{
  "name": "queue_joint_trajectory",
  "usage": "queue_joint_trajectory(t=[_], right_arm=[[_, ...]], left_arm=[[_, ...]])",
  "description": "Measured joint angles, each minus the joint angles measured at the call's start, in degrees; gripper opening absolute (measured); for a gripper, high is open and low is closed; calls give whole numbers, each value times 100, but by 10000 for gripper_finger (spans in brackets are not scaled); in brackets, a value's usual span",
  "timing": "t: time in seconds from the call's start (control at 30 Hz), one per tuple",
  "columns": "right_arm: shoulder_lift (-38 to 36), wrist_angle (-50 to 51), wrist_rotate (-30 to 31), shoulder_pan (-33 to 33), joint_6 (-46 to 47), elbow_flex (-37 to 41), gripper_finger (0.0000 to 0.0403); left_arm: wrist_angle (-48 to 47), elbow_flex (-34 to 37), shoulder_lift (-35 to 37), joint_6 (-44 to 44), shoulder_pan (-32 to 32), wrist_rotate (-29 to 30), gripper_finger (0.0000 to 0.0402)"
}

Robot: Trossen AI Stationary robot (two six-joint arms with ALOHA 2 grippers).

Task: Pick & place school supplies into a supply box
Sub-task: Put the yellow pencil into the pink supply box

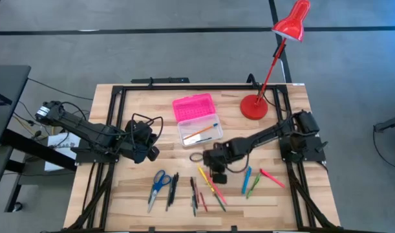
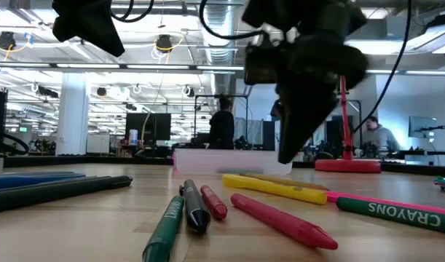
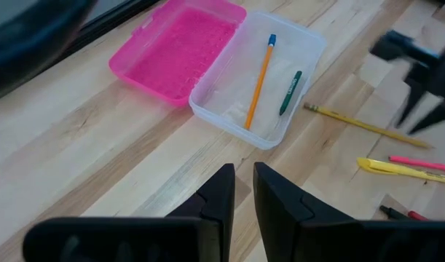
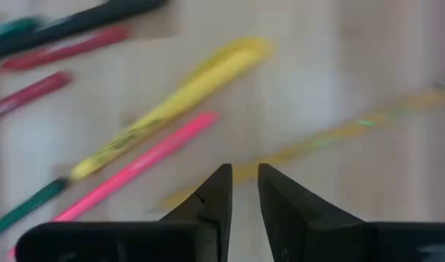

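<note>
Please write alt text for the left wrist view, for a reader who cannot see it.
An open supply box, pink lid flat beside its clear base, holds an orange pencil and a green crayon. The left pincer, empty, hovers over bare wood.

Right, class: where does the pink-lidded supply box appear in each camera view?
High view: supply box mid-table, lid open.
Low view: a pale low slab behind the crayons, at the centre.
Left wrist view: upper middle, lid open.
Right wrist view: not in it.
Shared landmark: the red lamp base, right of the box in the high and low views.
</note>
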State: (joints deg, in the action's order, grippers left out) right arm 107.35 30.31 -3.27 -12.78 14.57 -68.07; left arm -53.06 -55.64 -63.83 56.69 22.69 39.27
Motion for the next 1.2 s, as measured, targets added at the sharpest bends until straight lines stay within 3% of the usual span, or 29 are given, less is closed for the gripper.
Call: queue_joint_trajectory(t=[0.13,0.33,0.57,0.77,1.0,1.2], right_arm=[[4,220,-30,285,-97,-126,60],[0,124,197,281,-2146,-182,60],[-5,-293,229,488,-3248,-184,60],[157,-573,229,906,-3097,-205,60],[501,-187,-78,1117,-1104,-311,61],[501,-281,168,845,-1044,-346,61]], left_arm=[[0,0,0,0,-1,-42,46],[0,0,0,0,0,-25,46],[4,2,0,8,1,17,46],[4,2,0,28,-1,70,46],[-10,2,0,50,-1,57,46],[-35,4,2,16,1,89,46]])
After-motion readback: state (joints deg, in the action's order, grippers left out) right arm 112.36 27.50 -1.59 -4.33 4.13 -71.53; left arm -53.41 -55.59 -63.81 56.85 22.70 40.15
